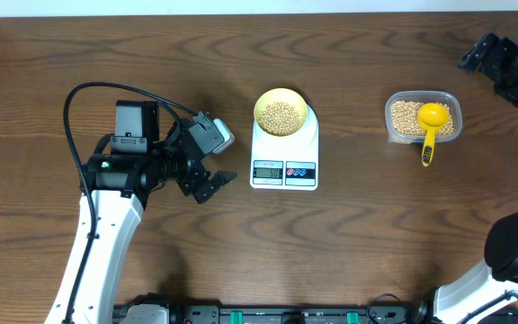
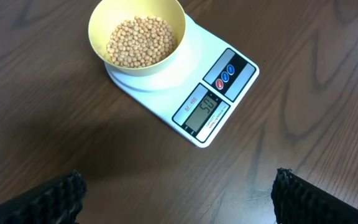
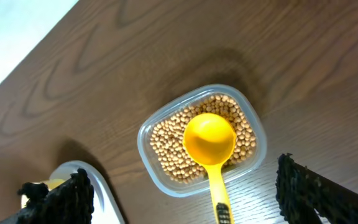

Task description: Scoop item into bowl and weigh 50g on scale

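The pale-yellow bowl (image 1: 263,101) (image 2: 146,67) stands on the round platform of the white scale (image 1: 309,144) (image 2: 166,101), and tan beans (image 1: 282,113) (image 2: 140,40) fill its bottom. The scale's display (image 2: 202,112) shows digits. My left gripper (image 1: 218,164) (image 2: 179,182) hovers open over bare table just left of the scale, holding nothing. More beans (image 3: 166,144) lie in a clear tub (image 1: 392,119) (image 3: 146,163) to the right, where a yellow scoop (image 1: 433,117) (image 3: 210,138) rests with its handle over the tub's rim. My right gripper (image 1: 493,76) (image 3: 182,175) is open and empty, high at the table's far right corner.
The left arm's black cable (image 1: 79,99) loops over the table at the left. The table's far edge (image 1: 241,11) runs along the top of the overhead view. A corner of the scale (image 3: 99,188) shows behind the right gripper's left finger.
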`<action>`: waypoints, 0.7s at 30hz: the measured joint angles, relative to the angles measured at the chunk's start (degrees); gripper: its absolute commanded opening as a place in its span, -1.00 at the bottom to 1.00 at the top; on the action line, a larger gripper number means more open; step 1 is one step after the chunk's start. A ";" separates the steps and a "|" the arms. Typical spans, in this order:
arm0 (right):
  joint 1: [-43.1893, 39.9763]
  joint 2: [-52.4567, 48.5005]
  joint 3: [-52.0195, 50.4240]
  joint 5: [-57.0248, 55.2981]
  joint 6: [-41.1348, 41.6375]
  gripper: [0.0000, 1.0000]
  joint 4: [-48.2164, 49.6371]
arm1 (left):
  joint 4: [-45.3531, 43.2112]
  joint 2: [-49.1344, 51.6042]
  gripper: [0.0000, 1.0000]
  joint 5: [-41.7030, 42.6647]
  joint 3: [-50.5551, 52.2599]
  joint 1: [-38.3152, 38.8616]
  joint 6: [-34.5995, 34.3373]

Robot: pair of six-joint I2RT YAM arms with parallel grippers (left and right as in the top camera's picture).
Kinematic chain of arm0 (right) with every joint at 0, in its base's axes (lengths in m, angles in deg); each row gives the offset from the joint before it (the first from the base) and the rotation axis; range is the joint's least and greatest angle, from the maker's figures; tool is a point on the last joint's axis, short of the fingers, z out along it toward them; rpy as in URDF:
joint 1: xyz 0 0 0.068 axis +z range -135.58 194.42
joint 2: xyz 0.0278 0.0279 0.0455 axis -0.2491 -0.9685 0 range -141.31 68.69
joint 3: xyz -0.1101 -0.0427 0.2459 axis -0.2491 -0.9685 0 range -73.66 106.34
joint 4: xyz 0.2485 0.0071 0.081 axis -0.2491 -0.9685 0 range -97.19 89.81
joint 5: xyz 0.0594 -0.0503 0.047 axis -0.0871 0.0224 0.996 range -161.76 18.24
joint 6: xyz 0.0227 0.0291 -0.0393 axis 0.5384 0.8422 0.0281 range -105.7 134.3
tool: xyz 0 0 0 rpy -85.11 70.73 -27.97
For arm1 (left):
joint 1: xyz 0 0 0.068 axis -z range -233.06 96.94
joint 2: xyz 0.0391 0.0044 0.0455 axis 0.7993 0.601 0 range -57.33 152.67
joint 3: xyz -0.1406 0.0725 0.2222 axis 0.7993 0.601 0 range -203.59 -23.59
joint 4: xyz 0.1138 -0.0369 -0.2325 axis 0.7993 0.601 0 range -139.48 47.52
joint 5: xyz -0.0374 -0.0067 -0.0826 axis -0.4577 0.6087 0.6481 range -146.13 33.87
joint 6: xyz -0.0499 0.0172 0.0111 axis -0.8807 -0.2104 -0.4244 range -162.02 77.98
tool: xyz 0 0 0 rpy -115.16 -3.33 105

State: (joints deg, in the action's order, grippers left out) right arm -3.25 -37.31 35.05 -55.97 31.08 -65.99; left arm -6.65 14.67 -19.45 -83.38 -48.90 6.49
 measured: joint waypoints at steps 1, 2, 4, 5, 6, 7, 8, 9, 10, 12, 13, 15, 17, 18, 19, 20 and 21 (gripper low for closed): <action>-0.17 0.09 0.00 0.11 -1.03 0.92 0.09 | 0.00 0.00 0.95 0.02 0.00 0.00 0.00; -0.39 0.17 0.00 0.17 -1.73 0.93 0.20 | 0.00 0.00 0.95 0.00 0.00 0.00 0.00; -0.94 0.87 0.00 0.33 -2.97 0.97 0.81 | 0.00 0.00 0.95 0.02 0.00 0.00 0.00; -1.29 1.66 0.00 0.33 -3.52 0.99 1.01 | 0.02 0.00 0.95 0.00 0.00 0.00 0.00; -1.49 2.45 0.00 0.35 -3.69 0.99 1.09 | 0.00 0.00 0.95 0.00 0.00 0.00 0.00; -1.90 3.91 0.00 0.35 -4.07 0.99 1.18 | 0.02 0.00 0.95 0.02 0.00 0.00 0.00; -2.03 4.63 0.00 0.37 -4.15 0.99 1.20 | 0.00 0.00 0.95 0.00 0.00 0.00 0.00; -2.43 7.23 0.00 0.39 -4.50 0.99 1.31 | 0.00 0.00 0.95 0.00 0.00 0.00 0.00; -2.51 8.39 0.00 0.39 -4.72 0.98 1.31 | 0.02 0.00 0.95 0.02 0.00 0.00 0.00; -2.69 12.15 0.15 0.42 -5.18 0.99 0.52 | 0.00 0.00 0.95 0.00 0.00 0.00 0.00; -2.69 13.42 0.31 0.42 -5.33 0.99 -0.24 | 0.00 0.00 0.95 0.00 0.00 0.00 0.00; -2.69 16.65 0.55 0.55 -5.51 0.99 -3.21 | 0.00 0.00 0.95 0.00 0.00 0.00 0.00; -2.69 19.06 0.70 0.83 -5.57 0.99 -5.44 | 0.00 0.00 0.95 0.00 0.00 0.00 0.00; -2.69 20.02 0.74 0.98 -5.64 0.99 -6.45 | 0.00 0.00 0.95 0.02 0.00 0.00 0.00; -2.69 21.11 0.76 1.38 -5.51 0.99 -7.89 | 0.00 0.00 0.95 0.02 0.00 0.00 0.00; -2.69 21.81 0.81 1.92 -5.14 0.99 -9.09 | 0.00 0.00 0.95 0.00 0.00 0.00 0.00; -2.69 22.51 0.81 2.84 -4.46 0.99 -10.25 | 0.00 0.00 0.95 0.00 0.00 0.00 0.00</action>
State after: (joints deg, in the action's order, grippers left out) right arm -5.94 -14.80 35.86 -53.13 26.62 -76.24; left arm -6.65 14.67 -19.45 -83.38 -48.90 6.49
